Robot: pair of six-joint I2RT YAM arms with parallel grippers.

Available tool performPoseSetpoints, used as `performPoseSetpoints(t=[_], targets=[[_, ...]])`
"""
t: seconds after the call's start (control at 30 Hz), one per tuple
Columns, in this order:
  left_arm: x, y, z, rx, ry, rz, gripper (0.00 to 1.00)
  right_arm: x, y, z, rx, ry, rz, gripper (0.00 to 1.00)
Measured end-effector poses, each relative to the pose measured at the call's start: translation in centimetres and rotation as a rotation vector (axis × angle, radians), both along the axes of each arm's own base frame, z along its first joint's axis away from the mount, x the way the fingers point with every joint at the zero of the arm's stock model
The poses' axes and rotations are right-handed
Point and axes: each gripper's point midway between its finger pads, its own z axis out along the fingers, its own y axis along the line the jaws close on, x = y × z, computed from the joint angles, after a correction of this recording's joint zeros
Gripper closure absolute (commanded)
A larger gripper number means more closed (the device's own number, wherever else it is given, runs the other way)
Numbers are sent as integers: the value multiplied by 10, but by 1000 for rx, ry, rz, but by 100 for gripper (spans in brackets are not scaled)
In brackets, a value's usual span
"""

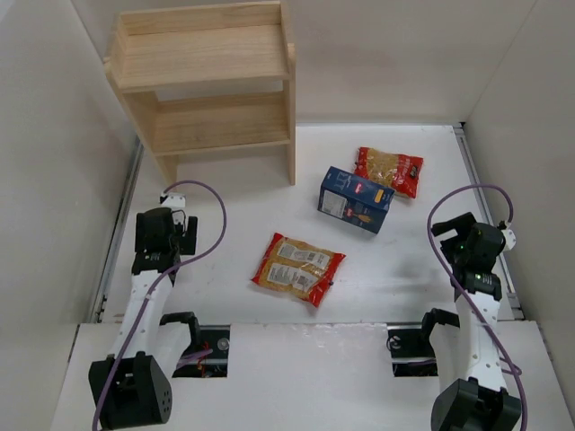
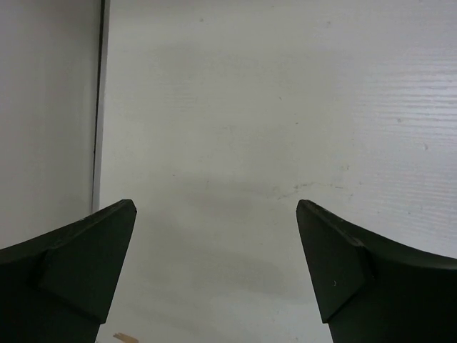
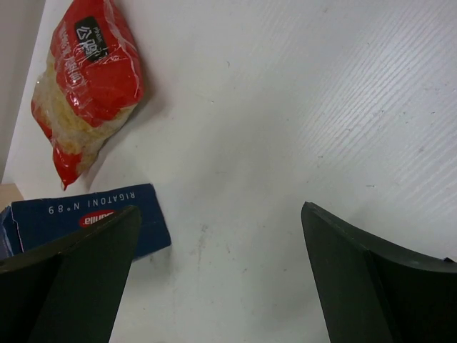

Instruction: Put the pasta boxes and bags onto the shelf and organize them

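Observation:
The wooden shelf stands at the far left, both tiers bare. The dark blue pasta box lies on the table right of the shelf's leg. One bag lies just behind the box at the far right. The other bag lies flat at the table's middle. My left gripper is open and empty over bare table, near the shelf's front left foot. My right gripper is open and empty. Its view shows the box and the far bag ahead to the left.
White walls close in the table on the left, back and right. A metal rail runs along the table's left edge beside my left gripper. Purple cables loop off both wrists.

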Motion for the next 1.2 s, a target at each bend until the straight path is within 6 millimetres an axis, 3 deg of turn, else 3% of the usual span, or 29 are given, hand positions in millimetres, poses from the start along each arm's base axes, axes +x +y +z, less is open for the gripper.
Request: performPoseSetpoints(t=[0.07,0.17,0.23,0.27,0.33,0.4,0.5,0.57,0.63,0.8,0.87,0.97,1.03,1.07,1.2], targets=[[-1,-7,-1,-2,7,-26,4,0,0,0,0,0,1,0],[5,-43,1,10,58,-200,0,1,1,1,2,-5,5,0],[22,-109,24,14,93,-464,0,3,1,2,2,-12,10,0],[24,-126,29,14,97,-531,0,3,2,3,2,-15,12,0],[21,-202,51,31,115,-828,0,4,2,4,0,-22,16,0],[-5,-274,56,53,130,-1125,0,5,5,7,-5,-35,31,0],[-60,-334,32,135,206,-1484,0,7,13,13,-16,-58,65,0],[-83,-346,14,172,262,-1623,0,8,20,17,-22,-72,90,0],[-94,-346,-3,202,307,-1703,0,7,26,22,-30,-92,114,0],[-87,-351,-26,259,325,-1787,0,-2,39,45,-72,-194,154,0],[-81,-357,-36,265,331,-1806,6,-7,42,53,-89,-239,162,0],[-77,-363,-52,259,371,-1827,35,-14,48,66,-112,-313,173,0],[-74,-367,-54,253,382,-1828,74,-18,49,73,-122,-348,173,0],[-73,-369,-54,252,384,-1830,87,-21,50,76,-127,-367,173,0],[-66,-377,-38,262,316,-1831,94,-25,54,83,-138,-403,182,0]])
